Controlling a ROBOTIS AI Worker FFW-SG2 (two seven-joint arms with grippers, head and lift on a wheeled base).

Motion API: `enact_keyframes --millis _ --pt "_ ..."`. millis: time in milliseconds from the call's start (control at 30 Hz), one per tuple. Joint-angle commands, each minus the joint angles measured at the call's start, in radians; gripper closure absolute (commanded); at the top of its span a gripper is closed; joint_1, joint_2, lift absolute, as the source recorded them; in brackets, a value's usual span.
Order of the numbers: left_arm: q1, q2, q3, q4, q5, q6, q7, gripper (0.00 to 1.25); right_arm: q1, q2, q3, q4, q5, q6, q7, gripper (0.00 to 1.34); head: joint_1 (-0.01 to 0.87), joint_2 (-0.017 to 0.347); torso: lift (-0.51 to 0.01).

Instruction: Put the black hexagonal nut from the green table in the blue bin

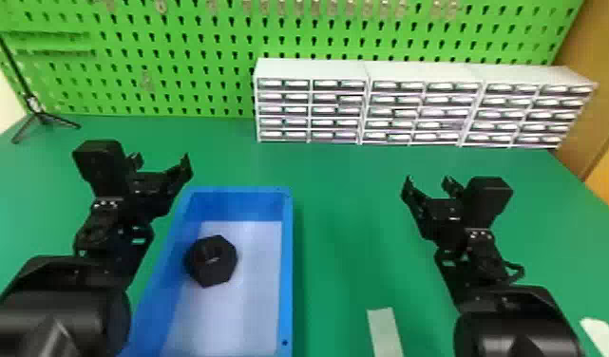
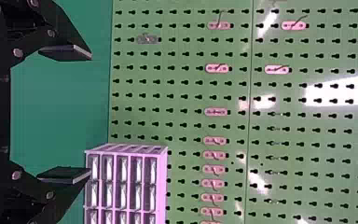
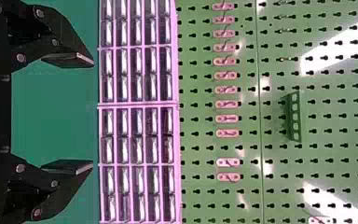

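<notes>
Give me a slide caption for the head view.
Black hexagonal nut in the blue bin, left gripper and right gripper open above the green table.

Blue bin [image 1: 287, 266], its near end past the head view's bottom edge.

Head cam: above the worktop [image 1: 346, 213], looking forward and down to its back edge. Widest and farthest back, with the bin [image 1: 288, 275] close in.
Left wrist cam: over the left part of the worktop, close behind the left gripper [image 1: 162, 161], facing forward at the pegboard [image 1: 175, 57]; frame rolled on its side.
Right wrist cam: same setup behind the right gripper [image 1: 427, 181], right part of the worktop. Drawer cabinets [image 1: 312, 111] fill more of its frame.
Overlap, head with either wrist: pegboard, cabinets, rear worktop.
</notes>
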State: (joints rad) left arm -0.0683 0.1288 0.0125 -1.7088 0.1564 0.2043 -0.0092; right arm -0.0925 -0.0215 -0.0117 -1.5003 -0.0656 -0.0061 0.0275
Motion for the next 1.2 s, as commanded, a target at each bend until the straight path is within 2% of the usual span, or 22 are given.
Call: enact_keyframes --millis 0,1167 --pt "0.002 0.0 0.001 0.0 0.0 0.001 0.0 0.38 0.002 0.0 -0.002 0.0 -0.002 0.0 0.0 0.49 0.686 0.028 -0.096" --pt "0.004 0.002 0.0 0.0 -0.003 0.007 -0.002 0.38 0.005 -0.003 0.001 0.005 -0.01 0.0 0.0 0.49 0.686 0.028 -0.096"
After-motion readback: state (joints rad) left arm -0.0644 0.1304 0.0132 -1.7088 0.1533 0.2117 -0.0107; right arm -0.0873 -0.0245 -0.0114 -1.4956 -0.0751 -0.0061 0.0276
